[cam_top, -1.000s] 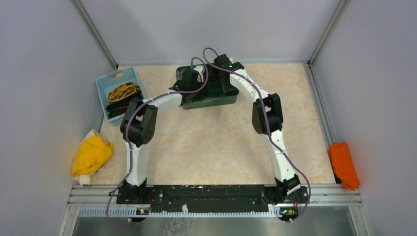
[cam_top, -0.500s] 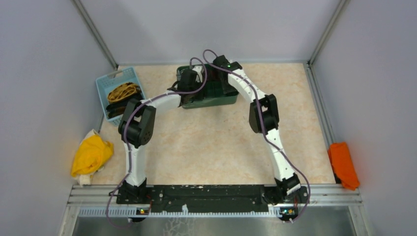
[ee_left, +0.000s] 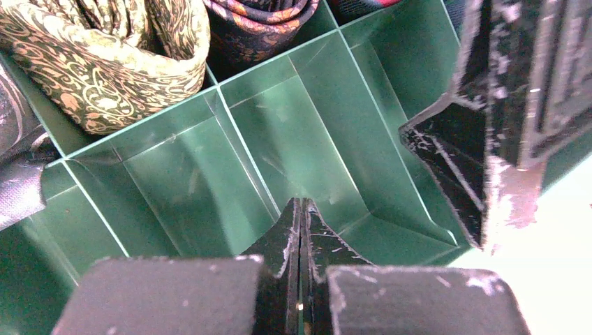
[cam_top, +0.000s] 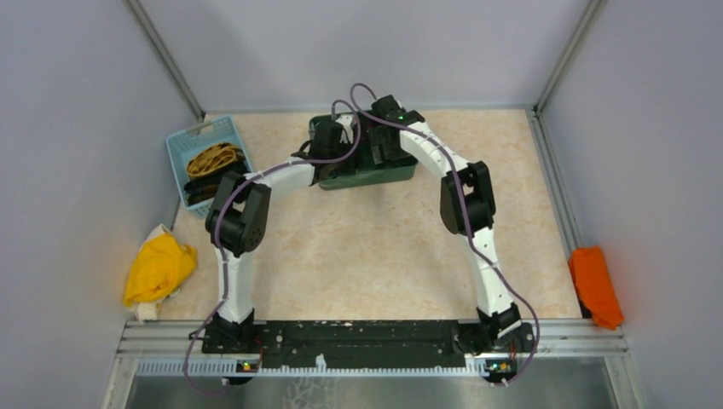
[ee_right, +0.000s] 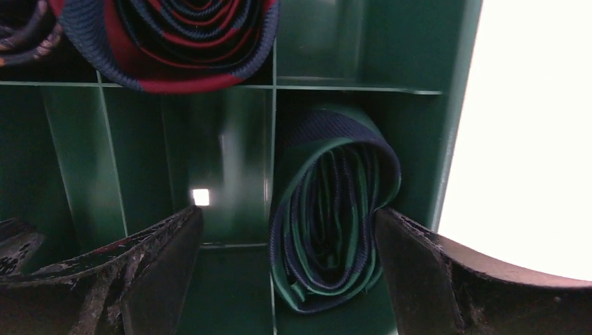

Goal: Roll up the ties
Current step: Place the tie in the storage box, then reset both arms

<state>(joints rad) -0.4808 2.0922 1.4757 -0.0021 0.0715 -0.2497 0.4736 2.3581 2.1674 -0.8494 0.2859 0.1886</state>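
The right gripper [ee_right: 287, 220] is standing wide open over the green divided tray [cam_top: 368, 176], gripping nothing. Its 2 fingers are straddling a rolled green-and-navy tie [ee_right: 328, 209] that is sitting upright in its own compartment. The finger at 3 o'clock is just beside the roll, perhaps touching it, while the finger at 9 o'clock is hanging apart from it, beyond a divider.

The left gripper [ee_left: 300, 230] is fully closed, its tips pressing together on nothing, and is hovering above a bare compartment with the right gripper's black finger crowding in at 3 o'clock.

At 11 o'clock from the green-and-navy roll, a red-and-navy tie [ee_right: 167, 42] is lying rolled in the diagonally adjoining cell. In the left wrist view, 2 more rolls are showing: an olive paisley tie [ee_left: 105, 70] at 10 o'clock and a dark maroon tie [ee_left: 255, 31] at 12 o'clock.

On the table [cam_top: 358, 256], the tray is sitting at 12 o'clock. A blue basket [cam_top: 183, 141] at 10 o'clock is holding a mustard tie [cam_top: 213, 158] and a black tie [cam_top: 205, 187], both unrolled. 1 yellow cloth [cam_top: 158, 268] is lying at 8 o'clock and 1 orange cloth [cam_top: 595, 285] at 4 o'clock.
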